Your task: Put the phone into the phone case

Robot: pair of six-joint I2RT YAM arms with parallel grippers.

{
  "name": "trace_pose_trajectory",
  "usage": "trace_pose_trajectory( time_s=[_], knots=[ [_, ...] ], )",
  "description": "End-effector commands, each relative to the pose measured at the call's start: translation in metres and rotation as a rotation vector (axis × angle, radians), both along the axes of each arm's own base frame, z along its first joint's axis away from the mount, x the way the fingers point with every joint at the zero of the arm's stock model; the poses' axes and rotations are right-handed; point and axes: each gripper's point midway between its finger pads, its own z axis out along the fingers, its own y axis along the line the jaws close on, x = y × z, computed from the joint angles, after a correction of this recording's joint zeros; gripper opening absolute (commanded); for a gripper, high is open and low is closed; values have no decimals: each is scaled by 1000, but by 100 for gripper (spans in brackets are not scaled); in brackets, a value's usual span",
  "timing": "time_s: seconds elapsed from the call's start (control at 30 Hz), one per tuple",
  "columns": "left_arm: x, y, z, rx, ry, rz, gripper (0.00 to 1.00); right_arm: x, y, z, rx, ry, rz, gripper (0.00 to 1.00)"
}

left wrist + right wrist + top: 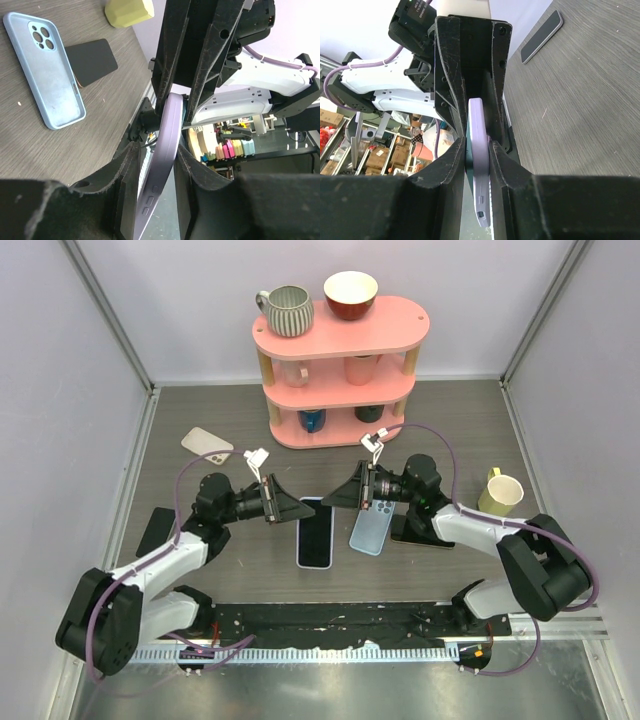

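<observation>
The purple phone with its dark screen up hangs between my two grippers, over the middle of the table. My right gripper is shut on it, both pads pressed against the purple edge. My left gripper straddles the opposite end of the phone; its jaws stand slightly apart, one pad touching and a gap showing at the other. The light blue phone case lies open side up on the table just right of the phone, also seen as the blue case in the left wrist view.
A pink three-tier shelf with mugs and a bowl stands at the back. A yellow mug sits at the right. A black phone lies under the right arm, a pale one at the back left, a dark slab by the left arm.
</observation>
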Motion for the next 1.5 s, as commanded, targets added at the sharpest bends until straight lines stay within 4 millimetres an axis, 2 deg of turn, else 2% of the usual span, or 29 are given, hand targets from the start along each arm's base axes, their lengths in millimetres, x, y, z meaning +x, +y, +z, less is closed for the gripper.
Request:
trace_pose_trajectory(
  time_s=[0.0,0.2,0.37,0.4,0.47,0.5,0.57,0.6,0.7,0.83,0.9,0.97,1.03,1.07,1.17,1.27,1.3,1.33,1.37,1.47],
  knots=[
    [1,-5,3,-12,13,-13,37,5,1,58,114,-137,-37,1],
    [-3,-8,-4,-23,45,-29,37,12,-1,73,174,-99,-79,1],
    [-5,-9,-1,-41,39,-34,38,17,-6,81,222,-71,-93,1],
    [-6,-9,-1,-41,37,-35,36,19,-6,81,221,-67,-99,1],
    [-6,-10,-2,-41,35,-35,22,20,-6,81,220,-67,-96,1],
    [-5,-10,-1,-41,32,-35,10,19,-6,80,217,-71,-86,7],
    [-6,-10,1,-43,22,-38,2,11,-7,79,203,-97,-51,21],
    [-6,-11,4,-46,14,-43,0,10,-7,76,184,-87,-45,35],
    [-5,-11,8,-46,-8,-45,0,4,-9,71,136,-116,-27,50],
    [-2,-11,4,-12,-6,-34,0,2,-12,65,72,-143,-42,49],
    [-2,-11,5,-4,-22,-32,0,4,-13,58,33,-149,-56,41],
    [-1,-11,3,11,-24,-30,0,3,-14,61,25,-168,-61,34],
    [0,-11,-1,28,-13,-30,0,3,-14,62,10,-181,-59,23],
    [1,-11,-2,35,-9,-29,0,3,-15,63,4,-187,-59,13],
    [1,-12,-5,46,1,-33,0,5,-16,64,-31,-214,-71,1],
    [2,-14,-4,46,6,-42,0,8,-18,63,-84,-240,-89,1],
    [1,-15,-3,45,3,-45,0,8,-19,63,-99,-231,-88,5],
    [1,-15,-2,45,-3,-47,0,7,-19,64,-100,-237,-85,10],
    [2,-16,-2,45,-4,-45,0,4,-20,66,-96,-242,-75,22],
    [3,-16,1,41,-17,-39,0,-3,-21,71,-77,-245,-53,36]
  ],
)
